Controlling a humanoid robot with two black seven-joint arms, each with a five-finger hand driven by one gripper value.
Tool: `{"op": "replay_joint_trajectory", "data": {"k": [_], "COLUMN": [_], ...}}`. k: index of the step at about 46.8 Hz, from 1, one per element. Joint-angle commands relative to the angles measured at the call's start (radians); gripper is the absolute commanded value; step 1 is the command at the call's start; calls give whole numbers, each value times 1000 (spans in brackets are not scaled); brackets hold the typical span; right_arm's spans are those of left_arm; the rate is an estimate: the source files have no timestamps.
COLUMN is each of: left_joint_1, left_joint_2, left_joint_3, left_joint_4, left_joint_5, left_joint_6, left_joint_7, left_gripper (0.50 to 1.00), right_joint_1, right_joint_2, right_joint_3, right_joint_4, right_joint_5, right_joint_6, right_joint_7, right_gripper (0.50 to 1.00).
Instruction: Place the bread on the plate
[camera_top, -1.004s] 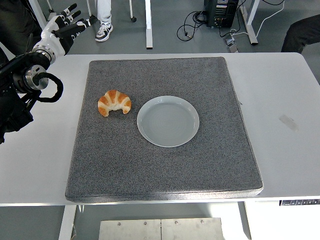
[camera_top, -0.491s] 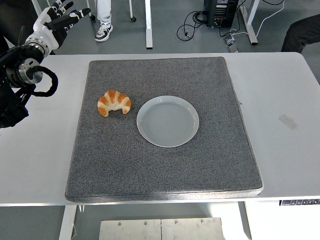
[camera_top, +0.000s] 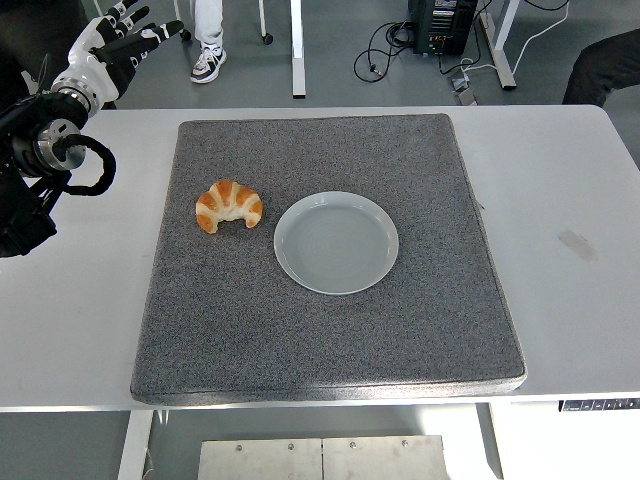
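Note:
A golden croissant (camera_top: 228, 205) lies on the left part of a grey mat (camera_top: 330, 330). Just to its right sits a pale round plate (camera_top: 336, 242), with nothing on it. My left hand (camera_top: 115, 45) hovers at the far left corner of the table, well behind and to the left of the croissant, its fingers spread and holding nothing. The right arm is out of the picture.
The grey mat covers the middle of the white table (camera_top: 560, 220). Beyond the far edge are table legs (camera_top: 297, 50), cables on the floor (camera_top: 400, 45) and a person's shoe (camera_top: 207, 63). A dark sleeve (camera_top: 605, 65) shows at the top right.
My left hand has barely moved over the last second. The croissant and plate have not moved.

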Motion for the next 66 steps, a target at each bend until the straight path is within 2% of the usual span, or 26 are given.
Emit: {"op": "replay_joint_trajectory", "data": {"k": [1,23,28,31,35,38,40,44,51,56,58,63,66], "left_joint_1": [3,8,-6,-21,-41,-65,-108,-173,-208,-236,-236,-239,-240], "left_joint_2": [-3,-5,-11,-17,51,127,160,191,197,213,233,256,263], "left_joint_3": [-2,1,31,63,147,210,225,242,293,340,344,385,402], "left_joint_4": [-1,-1,-6,-50,-197,-337,-398,-419,-429,-480,-508,-587,-595], "left_joint_5": [-2,2,21,26,58,115,165,268,455,557,581,744,865], "left_joint_6": [-12,-22,-10,13,59,99,105,97,64,-16,-32,-33,-33], "left_joint_7": [0,-3,8,17,25,25,25,25,16,2,-9,-15,-12], "left_gripper": [989,989,986,987,986,986,987,986,987,987,987,987,987], "right_joint_1": [0,0,0,0,0,0,0,0,0,0,0,0,0], "right_joint_2": [0,0,0,0,0,0,0,0,0,0,0,0,0], "right_joint_3": [0,0,0,0,0,0,0,0,0,0,0,0,0], "right_joint_4": [0,0,0,0,0,0,0,0,0,0,0,0,0], "right_joint_5": [0,0,0,0,0,0,0,0,0,0,0,0,0], "right_joint_6": [0,-1,0,0,0,0,0,0,0,0,0,0,0], "right_joint_7": [0,0,0,0,1,0,0,1,0,1,0,0,0], "right_gripper": [1000,1000,1000,1000,1000,1000,1000,1000,1000,1000,1000,1000,1000]}}
